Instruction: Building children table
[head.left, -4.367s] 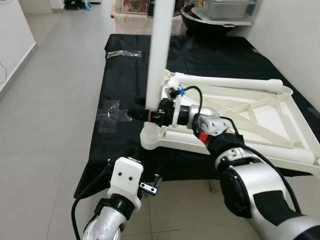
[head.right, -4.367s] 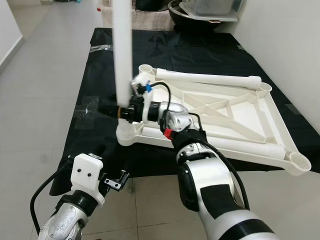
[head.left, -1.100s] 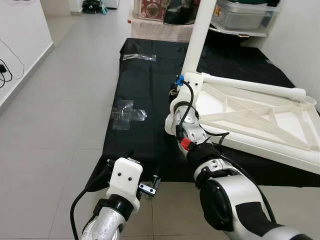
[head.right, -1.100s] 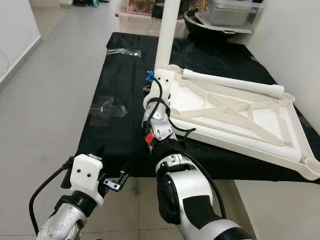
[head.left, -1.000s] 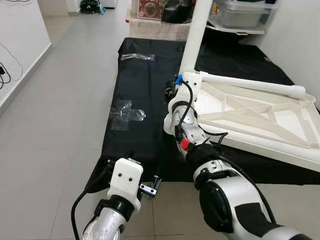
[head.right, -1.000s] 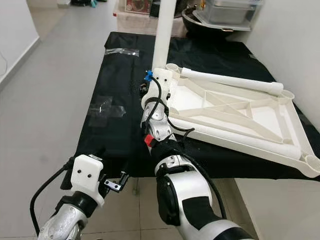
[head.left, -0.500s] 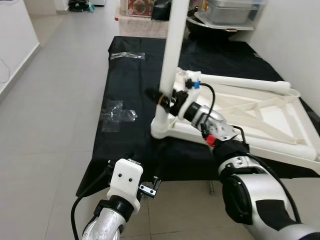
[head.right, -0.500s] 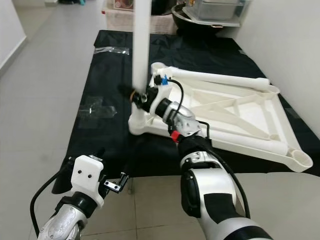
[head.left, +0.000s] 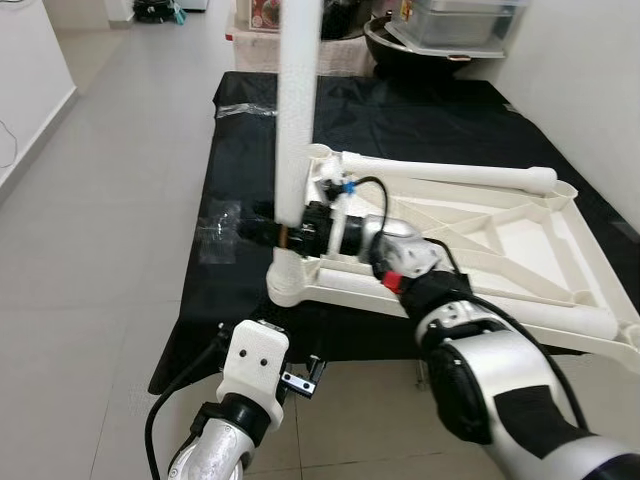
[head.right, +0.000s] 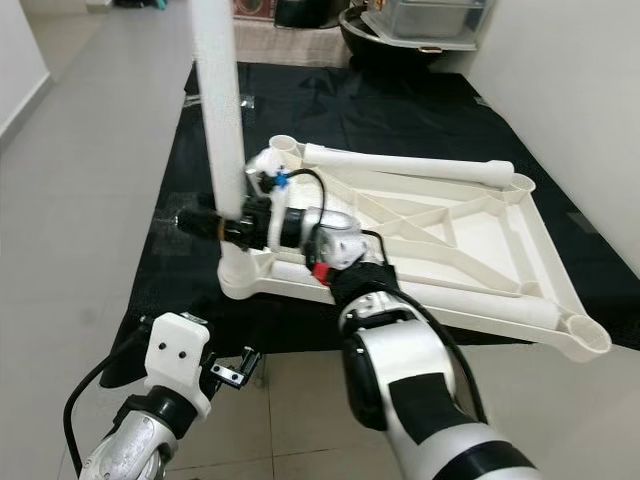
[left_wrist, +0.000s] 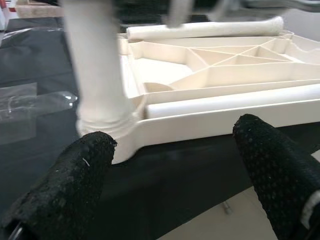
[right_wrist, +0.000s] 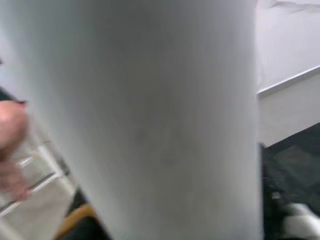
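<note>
The white plastic table top (head.left: 520, 235) lies upside down on a black cloth. One white table leg (head.left: 297, 120) stands upright in the near-left corner socket (head.left: 285, 282). My right gripper (head.left: 283, 233) is shut on this leg just above the socket, and the leg looms very close in the right wrist view (right_wrist: 150, 120). A second leg (head.left: 450, 176) lies along the far rim. My left gripper (left_wrist: 175, 147) hangs open, low before the table's near edge, with nothing between its fingers (left_wrist: 85, 170).
The black cloth (head.left: 250, 130) covers a low platform with grey tile floor (head.left: 90, 250) to its left. Strips of clear tape are stuck on the cloth left of the table. Storage bins and a dark bowl (head.left: 440, 25) stand at the far end. A white wall rises on the right.
The camera has shifted. My right forearm has swung from pointing away to lying across the table top, still holding the upright leg near its base. The left arm has stayed put.
</note>
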